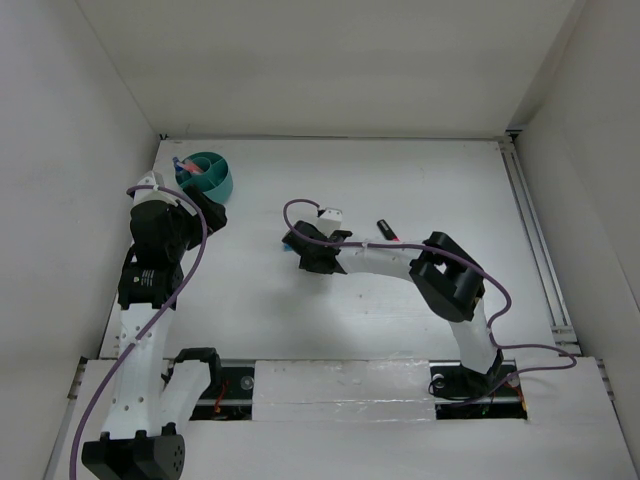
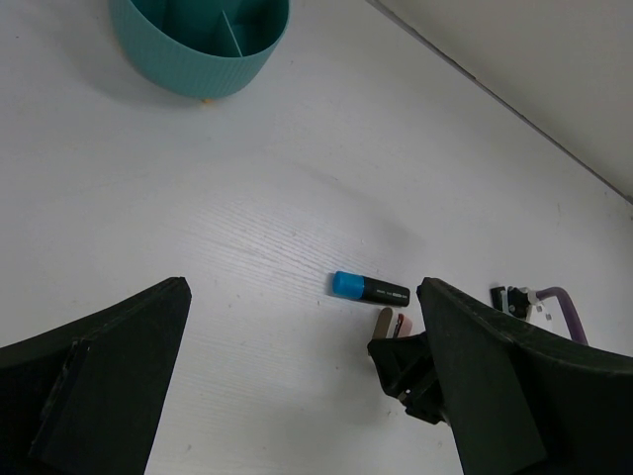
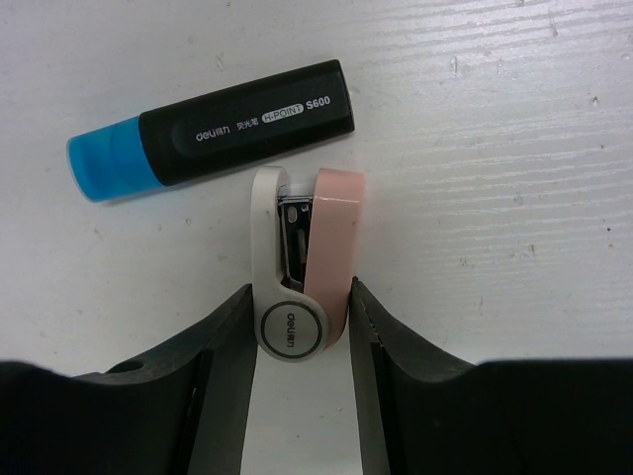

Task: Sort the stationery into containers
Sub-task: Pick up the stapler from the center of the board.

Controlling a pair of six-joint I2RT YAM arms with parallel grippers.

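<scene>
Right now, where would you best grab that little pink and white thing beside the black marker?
I'd take the pink-white stapler across its two long outer sides, near the round hinge end, coming straight down from above. It lies flat, and the black marker crowds its open tip. The right gripper straddles that spot.

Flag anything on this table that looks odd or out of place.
Nothing spilled or broken. The pink-white stapler lies on its side between the right gripper jaws, its open end close against the blue-capped marker. Both sit loose, away from the teal tub.
</scene>
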